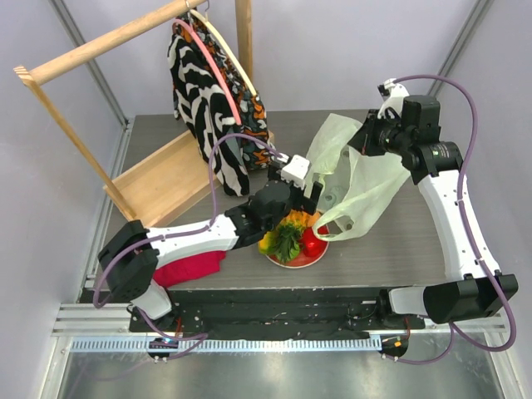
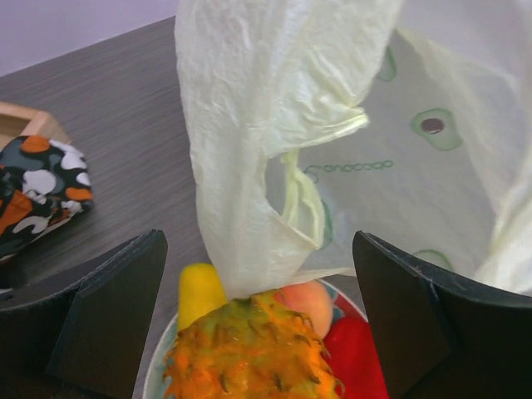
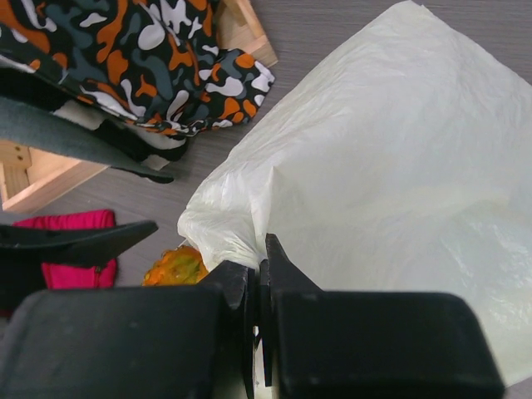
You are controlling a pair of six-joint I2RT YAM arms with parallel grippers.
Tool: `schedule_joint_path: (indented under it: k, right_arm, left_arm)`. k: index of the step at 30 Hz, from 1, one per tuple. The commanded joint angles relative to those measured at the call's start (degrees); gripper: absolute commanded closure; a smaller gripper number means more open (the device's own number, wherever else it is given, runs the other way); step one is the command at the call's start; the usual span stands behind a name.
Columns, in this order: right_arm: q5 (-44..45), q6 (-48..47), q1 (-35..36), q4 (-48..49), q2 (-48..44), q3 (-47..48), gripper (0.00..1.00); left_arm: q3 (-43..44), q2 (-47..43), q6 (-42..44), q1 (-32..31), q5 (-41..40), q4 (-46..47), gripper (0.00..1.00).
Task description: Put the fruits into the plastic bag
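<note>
Top external: fruits (image 1: 293, 235) on plate (image 1: 301, 263), none visibly bagged; right hand (image 3: 259, 274) clamped on plastic bag (image 1: 357, 195); left hand (image 2: 259, 307) apart, empty.

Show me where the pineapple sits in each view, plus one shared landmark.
Top external: pineapple on the red plate, just below centre.
Left wrist: bottom centre, under the plastic bag's edge.
Right wrist: lower left, an orange sliver beside the bag.
Shared landmark: the plastic bag.

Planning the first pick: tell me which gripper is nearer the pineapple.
Left. The left gripper hangs open just above the pineapple; the right gripper is farther off, pinching the plastic bag.
</note>
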Motion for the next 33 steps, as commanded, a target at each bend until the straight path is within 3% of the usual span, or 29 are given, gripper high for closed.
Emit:
schedule_joint_path:
  k: [1, 6, 9, 11, 12, 13, 15, 16, 18, 19, 20, 27, 30, 31, 33]
  right_arm:
    - [-7.4, -3.1, 0.0, 2.0, -2.3, 1.2, 0.99]
    - [-9.8, -3.9, 0.1, 2.0, -3.1, 0.3, 0.99]
    - [-11.0, -4.4, 0.0, 1.9, -3.3, -0.3, 0.99]
    - [-11.0, -4.4, 0.0, 1.6, -3.2, -0.3, 0.99]
    - [-10.8, -4.5, 0.1, 1.6, -3.2, -0.3, 0.99]
    - [-10.5, -4.5, 0.1, 1.5, -3.2, -0.6, 0.99]
    - [-8.6, -4.7, 0.0, 1.5, -3.3, -1.3, 0.99]
    - [-7.5, -4.5, 0.1, 1.4, -3.3, -1.6, 0.99]
    - [-4.7, -4.6, 0.2, 1.3, -3.0, -2.4, 0.99]
    - [-4.2, -4.8, 0.3, 1.3, -2.7, -2.7, 0.99]
    - [-3.8, -5.0, 0.4, 1.3, -2.7, -3.4, 0.99]
    - [2.3, -3.9, 2.3, 2.8, -0.4, -3.9, 0.96]
    - [4.8, -3.0, 2.5, 5.2, 2.1, -2.5, 0.80]
    - [6.6, -2.9, 2.5, 6.2, 3.1, -1.5, 0.64]
    - [9.5, -2.1, 2.7, 5.9, 6.1, 0.3, 0.49]
  left_arm:
    - [5.0, 2.9, 2.5, 0.0, -8.6, 1.0, 0.00]
    - [6.8, 5.5, 1.5, 0.0, -14.6, 0.4, 0.00]
    - [6.0, 6.4, 3.7, 0.0, -8.8, 4.4, 0.00]
    - [5.8, 7.2, 4.1, 0.1, -5.2, 6.7, 0.07]
    - [5.9, 7.4, 4.1, 0.1, -4.3, 7.2, 0.14]
    - [6.1, 7.6, 4.2, 0.0, -3.6, 7.5, 0.29]
    - [6.1, 7.6, 4.2, 0.1, -1.9, 7.7, 0.45]
    - [6.0, 7.5, 4.2, 0.1, -1.5, 8.0, 0.64]
    - [5.6, 6.7, 3.9, 0.5, -0.1, 8.0, 0.80]
    - [5.3, 6.4, 3.6, 0.8, 0.7, 7.9, 0.93]
    - [5.1, 6.1, 2.8, 1.1, 1.1, 7.9, 0.99]
    - [4.0, 2.9, -2.8, 5.2, 8.2, 6.6, 1.00]
    - [6.5, 3.0, -6.4, 7.2, 11.7, 2.4, 1.00]
    - [7.7, 3.5, -7.1, 7.7, 12.1, 0.9, 1.00]
    - [11.6, 4.4, -8.8, 9.1, 12.3, -4.7, 1.00]
